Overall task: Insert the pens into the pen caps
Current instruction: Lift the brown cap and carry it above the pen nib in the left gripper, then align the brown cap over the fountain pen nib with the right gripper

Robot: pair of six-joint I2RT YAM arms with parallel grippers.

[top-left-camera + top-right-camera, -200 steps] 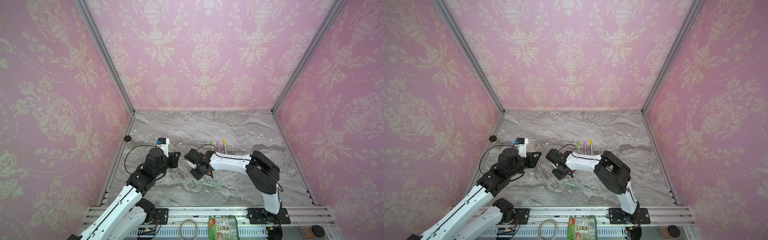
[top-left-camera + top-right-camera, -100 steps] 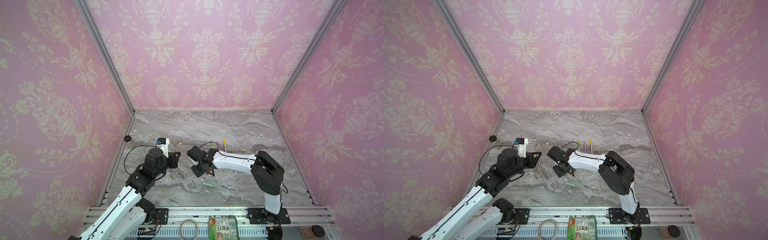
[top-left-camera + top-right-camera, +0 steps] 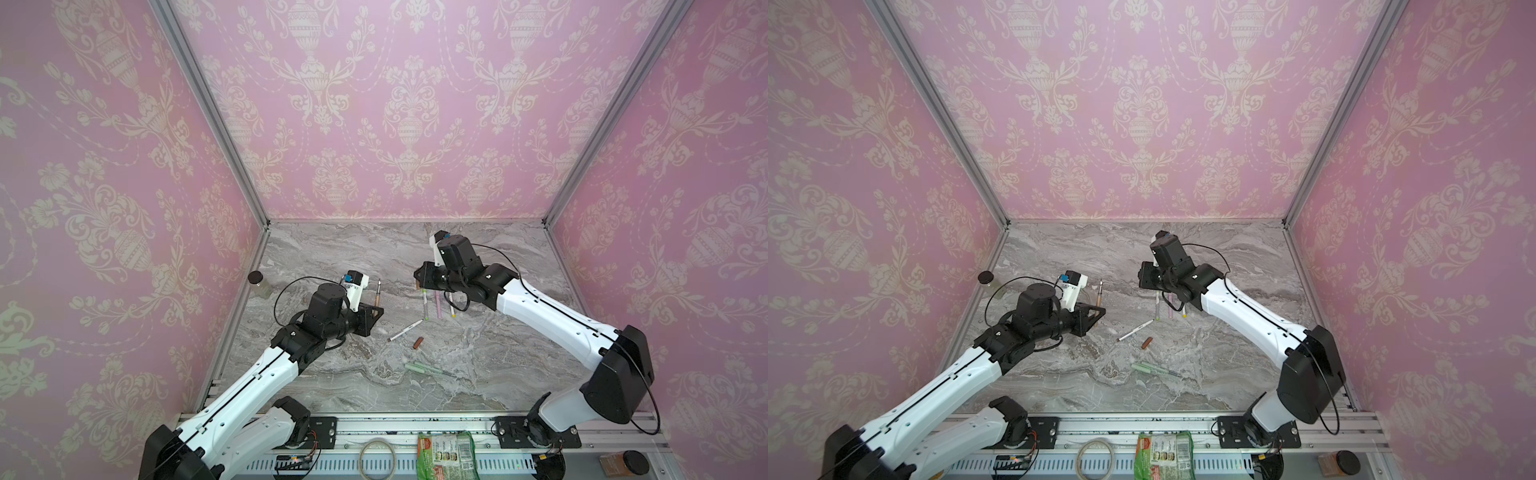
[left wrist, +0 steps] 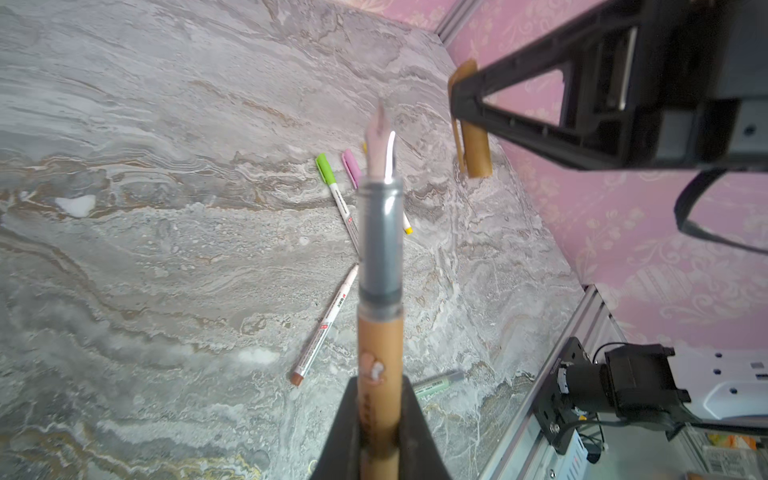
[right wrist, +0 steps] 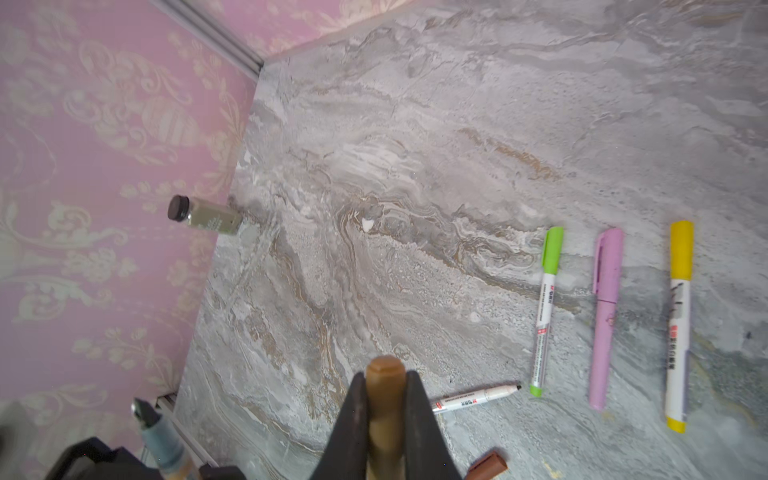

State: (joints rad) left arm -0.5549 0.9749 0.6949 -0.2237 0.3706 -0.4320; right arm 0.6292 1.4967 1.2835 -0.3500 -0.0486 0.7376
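Clamps the left gripper (image 4: pixel 380 399) tight on a smooth tan pen (image 4: pixel 380 332), grey neck and pointed nib clear of the fingers. Pinches a stubby tan cap (image 5: pixel 384 374) in the right gripper (image 5: pixel 384 399). Lying apart on veined marble (image 3: pixel 332 257): slim white pen (image 3: pixel 405 331), reddish cap (image 3: pixel 418 342).

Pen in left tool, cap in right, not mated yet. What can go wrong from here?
1. The brown pen in the left tool and the brown cap in the right tool are apart and not in line; the nib may strike the cap's rim.
2. The left tool grips the pen low on its barrel, so pushing the long free end could tilt it.
3. The green-capped pen lies near the right tool; a low swing might knock it.
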